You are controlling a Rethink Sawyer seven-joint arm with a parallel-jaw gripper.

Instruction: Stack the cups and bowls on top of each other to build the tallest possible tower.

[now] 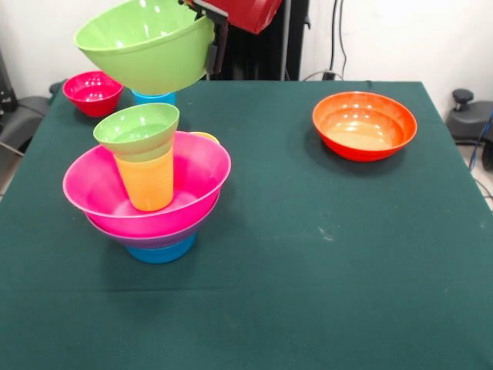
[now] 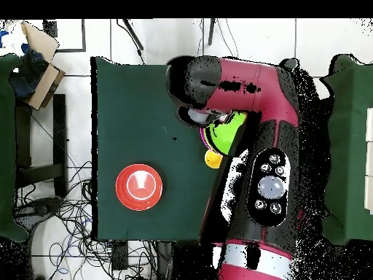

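So the claw (image 1: 214,48) is clamped on the rim of the big glossy lime green bowl (image 1: 146,45), tilted above the tower (image 1: 150,189) by the green cloth worktop's (image 1: 323,254) left edge: wide pink bowl (image 1: 196,173) holding an orange-yellow cup (image 1: 148,181) topped by one small green bowl (image 1: 137,127), while one shiny orange bowl (image 1: 363,125) sits alone near the far right corner.

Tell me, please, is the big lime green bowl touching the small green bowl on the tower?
Apart. The front view shows the big lime green bowl, held at its rim by the gripper, with table visible above the small green bowl.

Front camera low across table (image 1: 323,254); overhead straight down; both share orange bowl (image 1: 364,126).
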